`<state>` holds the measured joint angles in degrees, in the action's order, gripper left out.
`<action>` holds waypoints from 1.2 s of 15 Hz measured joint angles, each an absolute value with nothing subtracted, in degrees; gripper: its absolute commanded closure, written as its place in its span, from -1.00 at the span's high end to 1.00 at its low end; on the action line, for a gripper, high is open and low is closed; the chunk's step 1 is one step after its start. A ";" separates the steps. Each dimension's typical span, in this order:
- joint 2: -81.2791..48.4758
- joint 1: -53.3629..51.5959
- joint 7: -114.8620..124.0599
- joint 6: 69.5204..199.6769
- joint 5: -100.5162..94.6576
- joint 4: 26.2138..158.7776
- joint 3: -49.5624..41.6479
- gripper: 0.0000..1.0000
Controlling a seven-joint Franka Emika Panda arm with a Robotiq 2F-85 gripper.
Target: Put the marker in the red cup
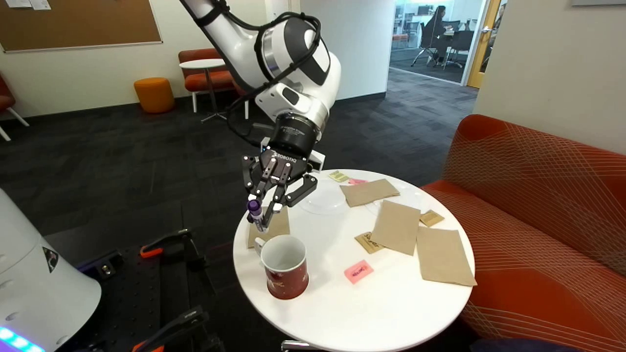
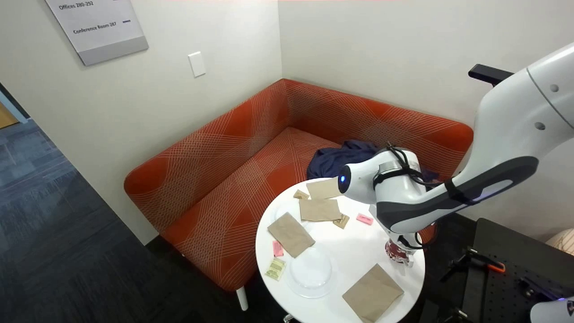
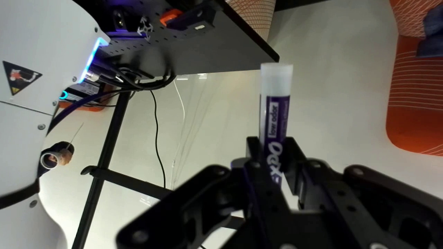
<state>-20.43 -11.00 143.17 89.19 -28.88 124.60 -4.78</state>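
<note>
The red cup (image 1: 287, 283) is a maroon mug with a pale inside, upright on the round white table (image 1: 337, 313). Its handle faces the gripper side in an exterior view. The cup also shows partly behind the arm in an exterior view (image 2: 396, 252). My gripper (image 1: 259, 216) is shut on the marker (image 1: 255, 209), just beyond the cup's handle and above the rim in the picture. The marker is purple with a white end, slightly tilted, its white end down. In the wrist view, the gripper (image 3: 271, 152) clasps the marker (image 3: 277, 114); the cup is out of view.
Brown napkins (image 1: 396, 227), a pink packet (image 1: 358, 271), sugar packets (image 1: 369, 242) and a clear plastic lid (image 2: 310, 269) lie on the table. A brown napkin (image 1: 278, 225) lies beneath the gripper. A red sofa (image 1: 538, 234) borders the table.
</note>
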 measured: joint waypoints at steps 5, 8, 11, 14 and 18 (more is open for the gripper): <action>-22.49 -10.38 143.17 91.44 -30.60 123.89 -4.76 -0.90; -24.52 -10.31 143.17 93.03 -30.91 122.39 -4.65 -0.90; -27.03 -10.31 143.17 94.07 -30.97 120.08 -4.19 -0.90; -29.70 -10.38 143.17 94.08 -30.96 117.40 -3.62 -0.90; -34.02 -10.85 142.94 91.99 -30.15 112.20 -3.28 -0.90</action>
<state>-34.02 -10.85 142.94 91.99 -30.15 112.20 -3.28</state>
